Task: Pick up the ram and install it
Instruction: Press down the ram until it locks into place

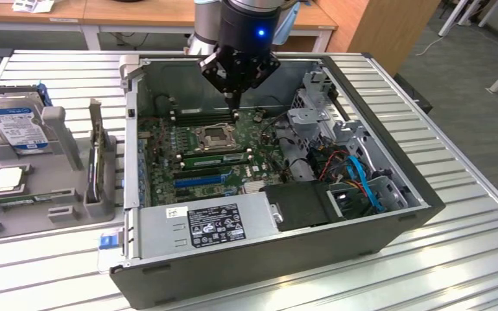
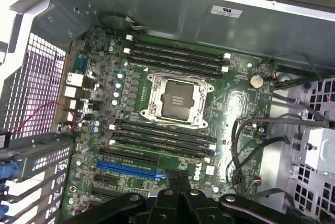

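The pincer [image 1: 231, 92] hangs closed and empty over the open computer case [image 1: 388, 162], above the motherboard's memory slots [image 2: 175, 56]. The ram [image 1: 36, 197] lies in the grey holder [image 1: 67, 129] on the surface, well apart

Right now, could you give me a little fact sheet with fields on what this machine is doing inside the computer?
gripper: shut, holding nothing visible, hanging inside the open computer case
below it: motherboard with an empty processor socket
memory slots: black, at least one filled
ram: lying in the grey tray on the exterior view's left
also on tray: hard drive, processor chip
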Controlling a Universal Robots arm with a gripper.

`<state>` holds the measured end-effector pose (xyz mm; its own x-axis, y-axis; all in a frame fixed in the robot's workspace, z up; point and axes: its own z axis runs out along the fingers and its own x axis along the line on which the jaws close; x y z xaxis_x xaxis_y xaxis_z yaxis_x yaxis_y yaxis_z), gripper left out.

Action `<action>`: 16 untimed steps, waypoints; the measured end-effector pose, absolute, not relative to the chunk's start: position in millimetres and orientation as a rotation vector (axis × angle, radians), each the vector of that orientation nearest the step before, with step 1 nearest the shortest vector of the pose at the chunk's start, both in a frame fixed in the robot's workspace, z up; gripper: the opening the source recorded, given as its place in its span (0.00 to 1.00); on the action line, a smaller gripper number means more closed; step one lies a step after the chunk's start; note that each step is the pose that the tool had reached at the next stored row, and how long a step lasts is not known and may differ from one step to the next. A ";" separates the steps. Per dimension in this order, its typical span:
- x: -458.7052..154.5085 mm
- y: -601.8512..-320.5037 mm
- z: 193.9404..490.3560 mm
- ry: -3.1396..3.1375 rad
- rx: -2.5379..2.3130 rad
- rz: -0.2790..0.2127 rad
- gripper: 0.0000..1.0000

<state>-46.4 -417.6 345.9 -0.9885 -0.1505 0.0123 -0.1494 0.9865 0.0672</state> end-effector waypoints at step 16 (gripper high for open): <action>-46.4 -417.6 345.9 -3.114 0.074 -0.106 0.10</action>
